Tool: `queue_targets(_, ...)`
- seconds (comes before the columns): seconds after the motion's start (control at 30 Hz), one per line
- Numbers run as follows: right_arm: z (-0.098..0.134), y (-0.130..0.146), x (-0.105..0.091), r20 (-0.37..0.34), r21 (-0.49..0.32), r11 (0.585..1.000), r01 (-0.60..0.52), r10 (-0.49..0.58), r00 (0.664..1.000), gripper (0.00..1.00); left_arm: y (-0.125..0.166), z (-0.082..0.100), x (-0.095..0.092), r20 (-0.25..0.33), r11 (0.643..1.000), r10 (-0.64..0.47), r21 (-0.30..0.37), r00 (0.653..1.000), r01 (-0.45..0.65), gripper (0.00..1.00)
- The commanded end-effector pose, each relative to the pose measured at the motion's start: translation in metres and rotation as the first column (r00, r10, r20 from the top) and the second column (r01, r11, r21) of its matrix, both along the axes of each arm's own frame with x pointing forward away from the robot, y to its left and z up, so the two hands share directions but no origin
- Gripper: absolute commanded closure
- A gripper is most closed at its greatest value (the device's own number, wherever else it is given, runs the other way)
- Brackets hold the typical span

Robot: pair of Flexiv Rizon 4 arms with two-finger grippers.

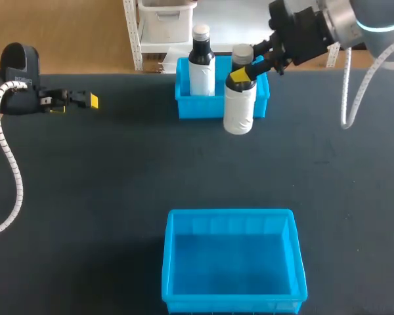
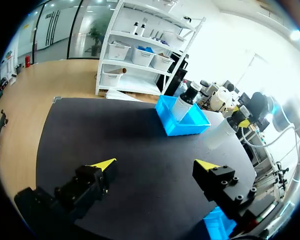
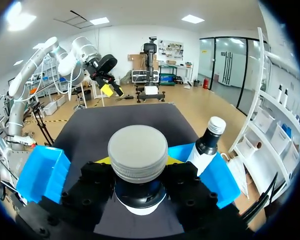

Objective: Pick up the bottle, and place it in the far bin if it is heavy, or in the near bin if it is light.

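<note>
right fingers pinch white bottle neck by far bin; bin holds upright black-necked bottle; left fingers spread.

a black worktop fills the scene. a dark bottle, white-capped and white-labelled, stands upright inside the far bin.

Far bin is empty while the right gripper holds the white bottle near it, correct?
Not empty: the head view shows a black-necked bottle standing in the far bin. The right gripper does hold the white bottle near it.
</note>
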State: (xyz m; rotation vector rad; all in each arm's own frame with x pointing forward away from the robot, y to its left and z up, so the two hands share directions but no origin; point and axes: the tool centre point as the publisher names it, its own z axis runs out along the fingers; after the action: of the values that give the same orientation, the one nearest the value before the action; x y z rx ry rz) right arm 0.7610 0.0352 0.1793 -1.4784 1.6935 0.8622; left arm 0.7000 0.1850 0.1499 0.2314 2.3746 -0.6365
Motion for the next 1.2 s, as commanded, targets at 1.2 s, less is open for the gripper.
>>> queue_targets(1.2, 0.049, -0.058, 0.054, 0.071, -0.073, 0.993, 0.097, -0.092, 0.993, 1.00, 0.000, 0.000, 0.000, 0.000, 1.000, 0.000, 0.000, 1.000, 0.000, 0.00)
